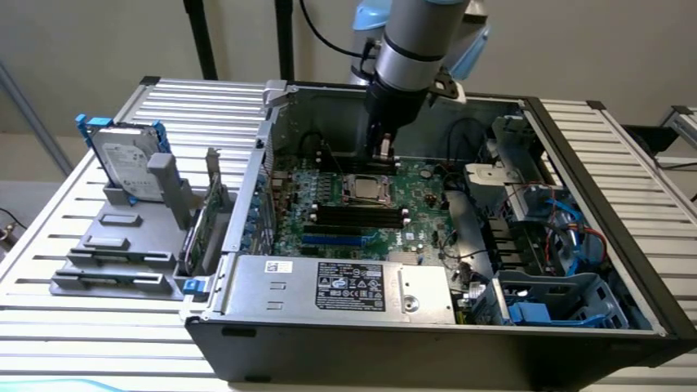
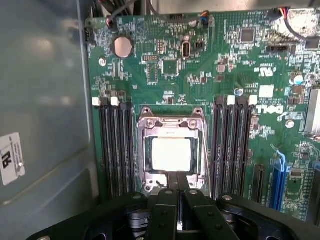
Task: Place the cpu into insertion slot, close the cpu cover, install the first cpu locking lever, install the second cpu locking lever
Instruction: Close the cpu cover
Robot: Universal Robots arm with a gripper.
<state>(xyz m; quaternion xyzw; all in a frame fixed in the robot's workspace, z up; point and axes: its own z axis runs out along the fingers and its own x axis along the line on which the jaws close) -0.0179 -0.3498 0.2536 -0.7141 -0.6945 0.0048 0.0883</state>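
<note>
Finds the cpu (image 2: 170, 154) seated flat, pale face up, in the insertion slot (image 2: 146, 159) on the green motherboard (image 2: 200, 70), between two banks of black memory slots (image 2: 116, 145). Reads the cpu cover (image 2: 170, 122) as folded down around it, apparently to trap the chip for locking. Puts the gripper (image 2: 177, 180) at one edge of the cover, fingers clenched together on nothing, probably for pushing rather than grasping. Leaves the cpu just beyond the fingertips; contact with the cover impossible to tell.

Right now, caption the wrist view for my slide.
Shut fingers poised at the edge of the cpu cover, the cpu seated inside its frame.
</note>
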